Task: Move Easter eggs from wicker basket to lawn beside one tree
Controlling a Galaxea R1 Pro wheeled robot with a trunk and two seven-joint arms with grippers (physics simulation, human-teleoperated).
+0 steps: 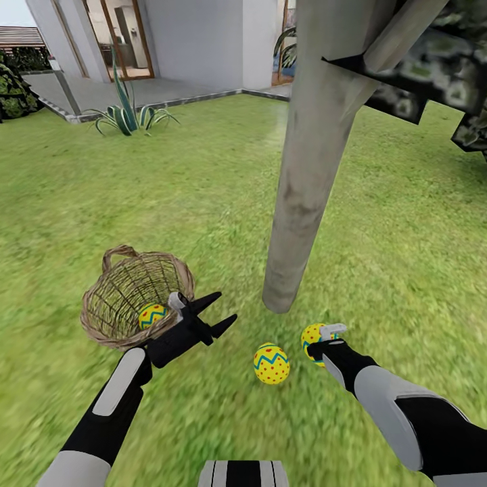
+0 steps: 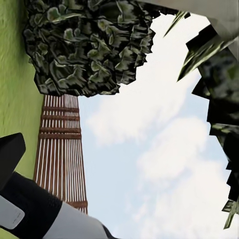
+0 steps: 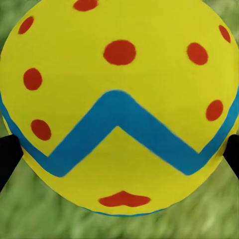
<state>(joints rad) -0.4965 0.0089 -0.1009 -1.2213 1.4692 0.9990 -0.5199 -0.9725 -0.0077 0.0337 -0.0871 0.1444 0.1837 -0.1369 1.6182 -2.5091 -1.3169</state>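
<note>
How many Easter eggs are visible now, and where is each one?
3. One egg lies inside the wicker basket. One egg lies on the lawn near the tree trunk. One egg is at the right gripper.

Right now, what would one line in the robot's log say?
eggs: one in basket, one on lawn by tree | right pincer: shut on egg | left pincer: open, beside basket

On the lawn [image 1: 203, 189], the wicker basket [image 1: 128, 294] stands upright to the left of the tree [image 1: 308, 176] trunk, with one Easter egg [image 1: 153, 315] inside it. A second egg [image 1: 271, 363] lies on the grass just before the trunk's base. A third egg [image 1: 313, 335] sits to its right, between the right gripper's [image 1: 318, 348] fingers. The left gripper [image 1: 215, 316] hangs beside the basket's mouth.
</note>
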